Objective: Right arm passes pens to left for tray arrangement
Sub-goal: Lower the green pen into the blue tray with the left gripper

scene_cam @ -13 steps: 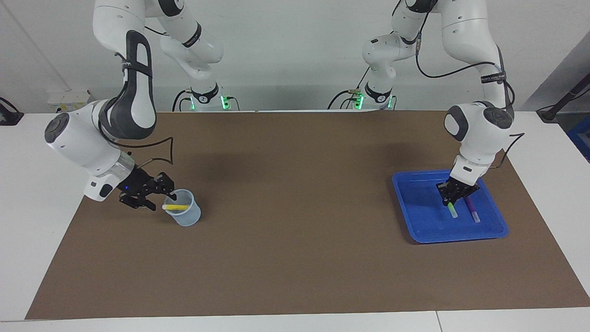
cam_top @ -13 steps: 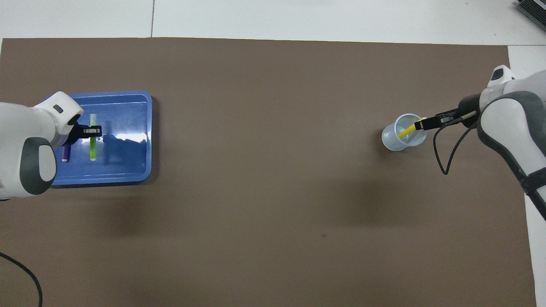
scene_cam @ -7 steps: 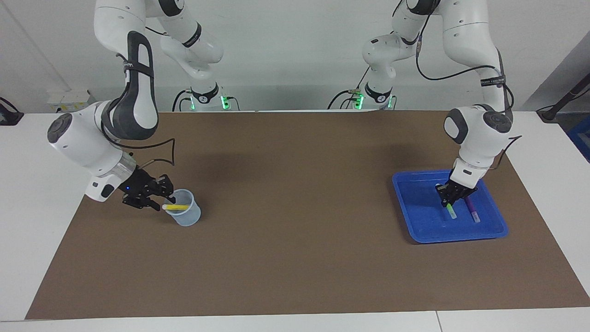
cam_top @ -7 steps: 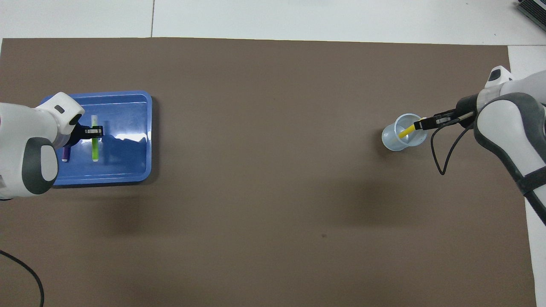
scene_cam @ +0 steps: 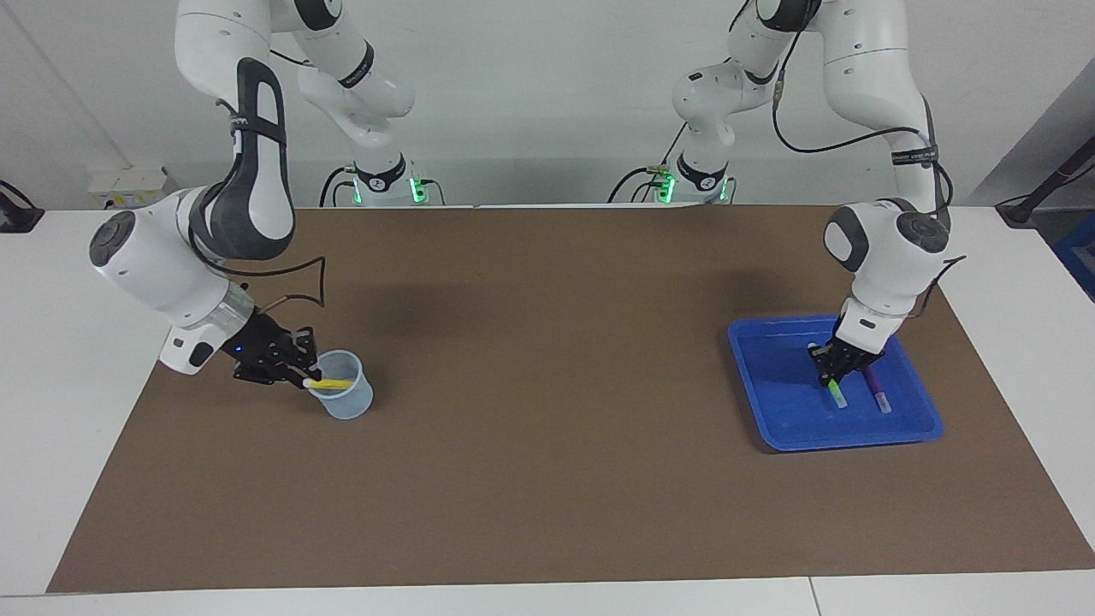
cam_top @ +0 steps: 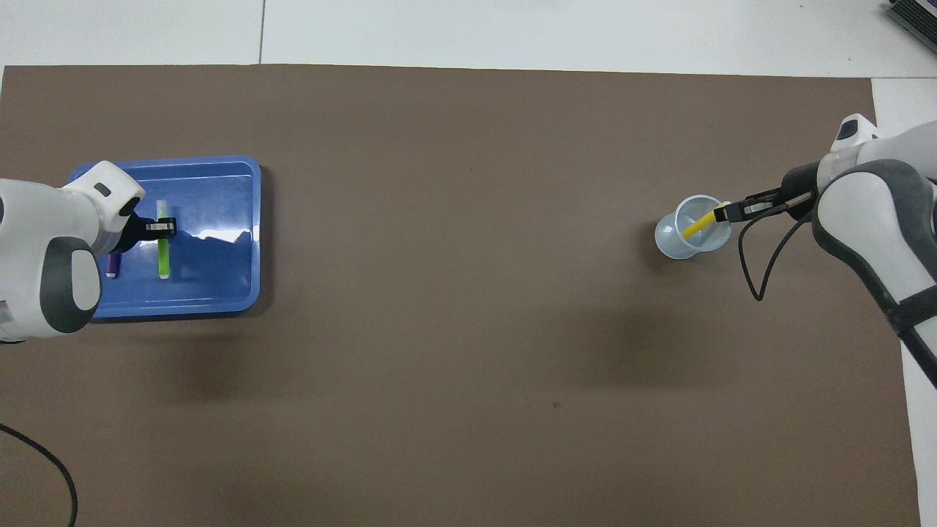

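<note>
Shallow square bright blue plastic tray (scene_cam: 757, 376) (cam_top: 241, 219) w/ raised rim, on brown mat (scene_cam: 547, 359) (cam_top: 468, 329) toward left arm's end of table. In tray: slim green marker pen (scene_cam: 837, 393) (cam_top: 162, 252) and slim purple marker pen (scene_cam: 878, 390) (cam_top: 113, 264), lying flat side by side, apart, whitish ends pointing away from robots. Purple one closer to table end, partly hidden under wrist in overhead view.

Left gripper (scene_cam: 831, 370) (cam_top: 159, 228), black two-finger, low inside tray, clenched on green pen's shaft, pen down on tray floor.

Small translucent bluish plastic cup (scene_cam: 346, 398) (cam_top: 684, 234) upright on mat toward right arm's end, well apart from tray. Slim yellow marker pen (scene_cam: 329, 384) (cam_top: 699, 223) leaning in cup, tilted steeply, upper end sticking out over rim toward right gripper.

Right gripper (scene_cam: 301, 376) (cam_top: 721, 214), black w/ small blue light and thin black cable, just beside cup rim at pen's upper end. Tips at pen end; cannot tell whether clamped on it or merely flanking it.
</note>
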